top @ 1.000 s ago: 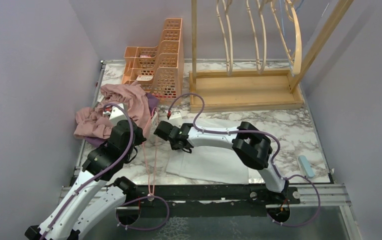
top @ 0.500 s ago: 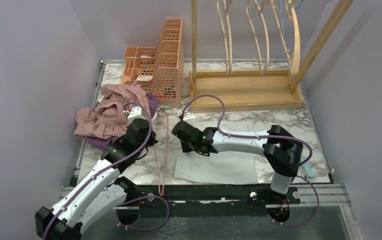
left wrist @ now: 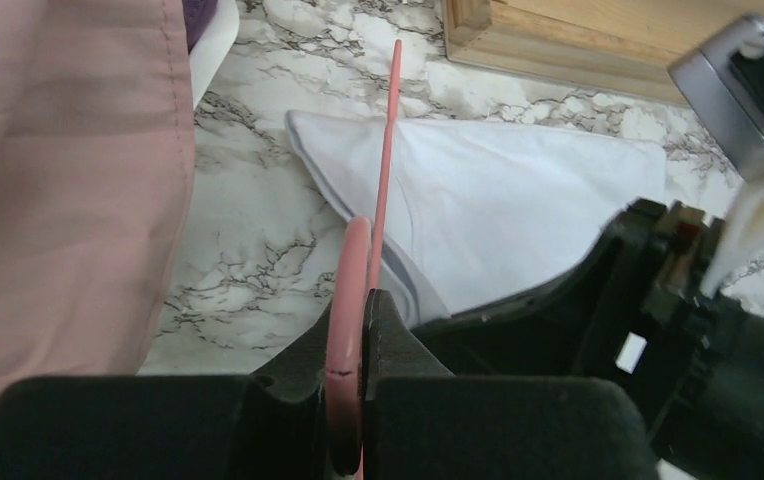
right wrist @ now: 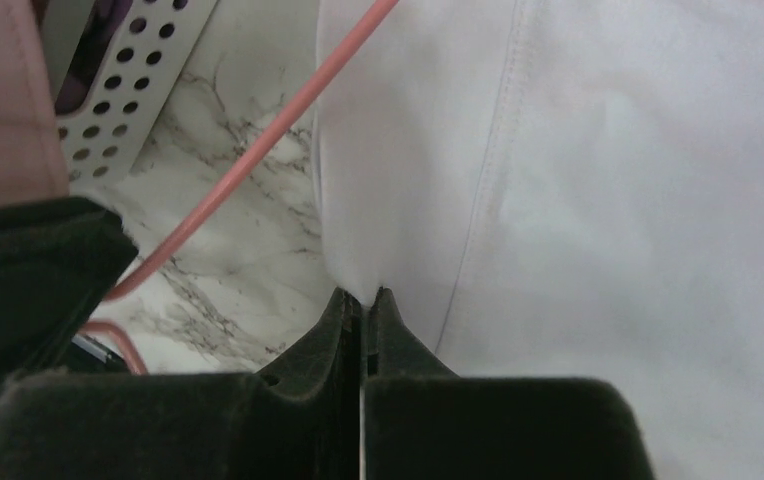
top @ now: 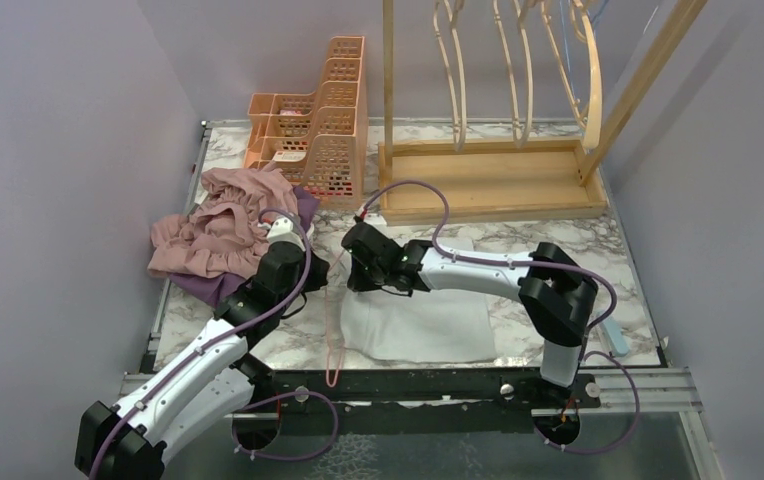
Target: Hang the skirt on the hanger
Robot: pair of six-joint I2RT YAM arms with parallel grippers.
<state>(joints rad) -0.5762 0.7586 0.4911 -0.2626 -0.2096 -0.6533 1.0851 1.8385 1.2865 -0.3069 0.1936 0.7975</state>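
Your skirt is plain white cloth with stitched seams, lying mostly flat on the marble table near the middle of its near edge. Its left edge gathers into a small peak where your right gripper is pinched tight on it; your left gripper is clamped on the hanger, a thin salmon-pink wire one. From above, the hanger runs from the grippers toward the near edge, just left of the skirt; the two grippers stand just beside each other. A heap of pink clothes lies by the table's left edge; a peach basket and a wooden rack stand along the far edge.
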